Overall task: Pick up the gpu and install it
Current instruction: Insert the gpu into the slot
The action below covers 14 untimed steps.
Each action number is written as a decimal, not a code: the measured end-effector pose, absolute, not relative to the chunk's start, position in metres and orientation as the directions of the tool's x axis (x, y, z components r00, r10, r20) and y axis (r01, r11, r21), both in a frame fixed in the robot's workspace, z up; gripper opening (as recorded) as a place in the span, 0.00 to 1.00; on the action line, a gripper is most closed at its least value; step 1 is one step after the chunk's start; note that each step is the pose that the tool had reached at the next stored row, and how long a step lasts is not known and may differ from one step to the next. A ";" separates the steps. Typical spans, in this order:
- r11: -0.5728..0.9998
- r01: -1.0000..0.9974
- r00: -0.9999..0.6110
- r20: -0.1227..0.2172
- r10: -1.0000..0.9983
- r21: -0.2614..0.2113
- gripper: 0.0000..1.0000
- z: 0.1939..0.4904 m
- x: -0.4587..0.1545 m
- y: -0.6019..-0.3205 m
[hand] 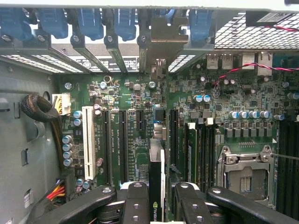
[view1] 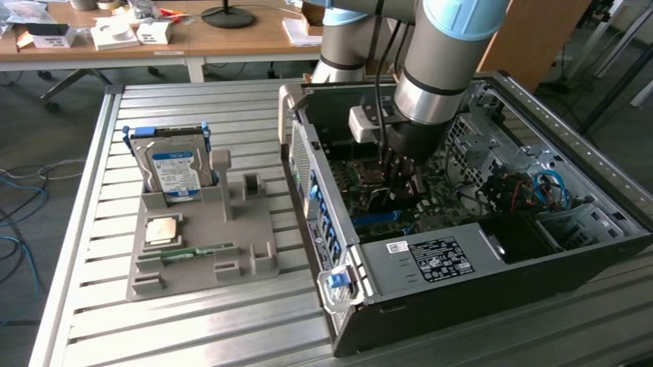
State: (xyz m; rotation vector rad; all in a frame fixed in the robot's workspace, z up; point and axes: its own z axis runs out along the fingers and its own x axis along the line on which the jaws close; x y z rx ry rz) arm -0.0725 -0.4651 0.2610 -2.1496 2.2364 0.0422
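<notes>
Pickup was done. The gripper (hand: 156, 198) was clamped on the gpu (hand: 156, 170), one jaw each side, with the card held on edge. The card was inside the open PC case (view1: 510, 252), close over the motherboard (hand: 126, 93). It lay between the black expansion slots (hand: 124, 144) and the memory slots (hand: 196, 149), far end toward the rear slot covers (hand: 88, 56). Couldn't tell if the edge connector was seated or just above its slot. My read: insertion stage, seating and release unconfirmed. The hard drive (view1: 173, 170) sat in the grey holder (view1: 250, 260) on the surface (view1: 183, 329).
</notes>
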 end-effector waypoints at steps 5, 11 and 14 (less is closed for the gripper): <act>0.040 -0.999 -0.039 -0.047 -0.998 -0.008 0.26 0.261 -0.072 -0.465; 0.040 -0.999 -0.039 -0.047 -0.998 -0.008 0.26 0.262 -0.072 -0.465; 0.040 -0.999 -0.039 -0.047 -0.998 -0.008 0.26 0.262 -0.072 -0.465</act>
